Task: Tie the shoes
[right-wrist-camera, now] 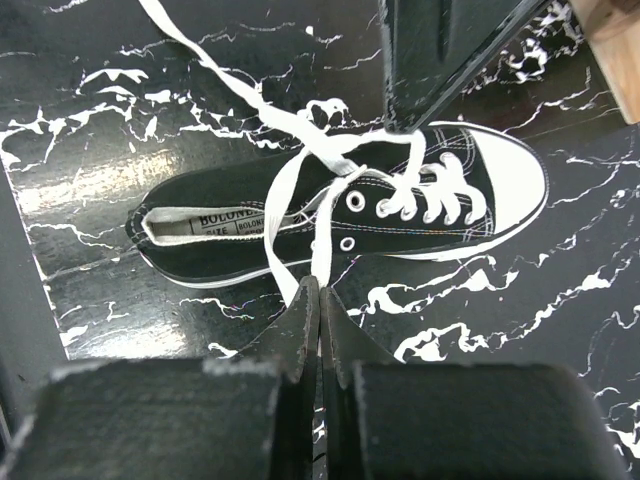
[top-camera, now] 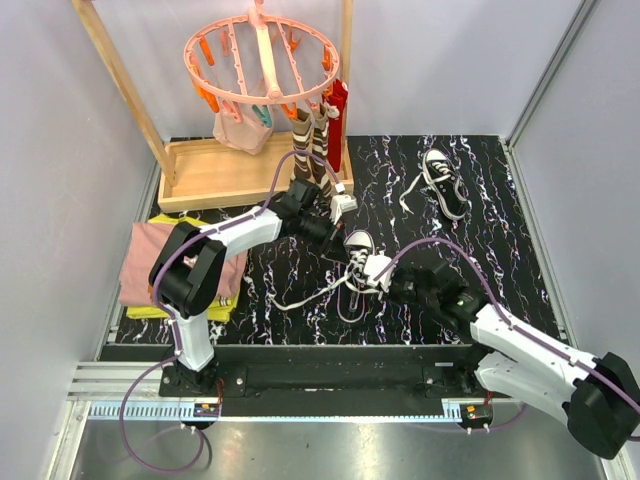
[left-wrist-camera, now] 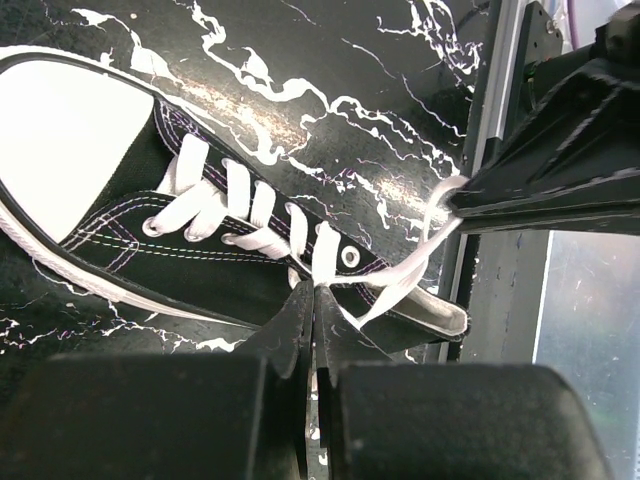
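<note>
One black shoe (top-camera: 358,243) with a white toe cap lies mid-table, and both grippers meet at it. My left gripper (left-wrist-camera: 313,287) is shut on a white lace (left-wrist-camera: 325,255) just past the top eyelets. My right gripper (right-wrist-camera: 320,283) is shut on the other lace strand (right-wrist-camera: 322,240) beside the shoe's (right-wrist-camera: 300,225) side. The two strands cross over the tongue (right-wrist-camera: 335,160). Seen from above, the left gripper (top-camera: 338,237) is on the shoe's left side and the right gripper (top-camera: 384,272) on its near right. The second shoe (top-camera: 445,182) lies apart at the back right, its laces loose.
A wooden rack (top-camera: 215,170) with a pink round peg hanger (top-camera: 262,60) and brown striped socks (top-camera: 310,145) stands at the back left. Folded pink and yellow cloths (top-camera: 150,265) lie at the left edge. A slack lace end (top-camera: 300,298) trails on the table towards the left.
</note>
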Robot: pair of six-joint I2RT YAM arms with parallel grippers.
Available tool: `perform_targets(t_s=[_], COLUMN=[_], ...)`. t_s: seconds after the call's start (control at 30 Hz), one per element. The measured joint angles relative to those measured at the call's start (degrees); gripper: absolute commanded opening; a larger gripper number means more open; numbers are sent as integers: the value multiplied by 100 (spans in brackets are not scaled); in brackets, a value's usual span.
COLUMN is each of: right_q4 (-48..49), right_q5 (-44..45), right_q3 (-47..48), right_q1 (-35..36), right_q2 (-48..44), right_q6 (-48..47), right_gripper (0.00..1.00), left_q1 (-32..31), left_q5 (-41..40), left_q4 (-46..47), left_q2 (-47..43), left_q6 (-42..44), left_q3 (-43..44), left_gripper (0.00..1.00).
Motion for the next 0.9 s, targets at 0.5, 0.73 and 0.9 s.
perform_targets(t_s=[0.5, 0.73, 0.9], right_q4=[802, 1158, 1224], right_q5=[479, 562, 579], right_q3=[39, 109, 168], right_q1=[-2, -2, -2], right_q2=[560, 918, 1316], right_q6=[387, 496, 540], right_gripper=[0, 0, 0], left_q1=[11, 11, 11], left_q5=[109, 120, 138], left_q4=[-2, 0, 0], left_q2=[0, 0, -2], left_q6=[-33, -52, -94], left_q3=[2, 2, 2], left_gripper=[0, 0, 0])
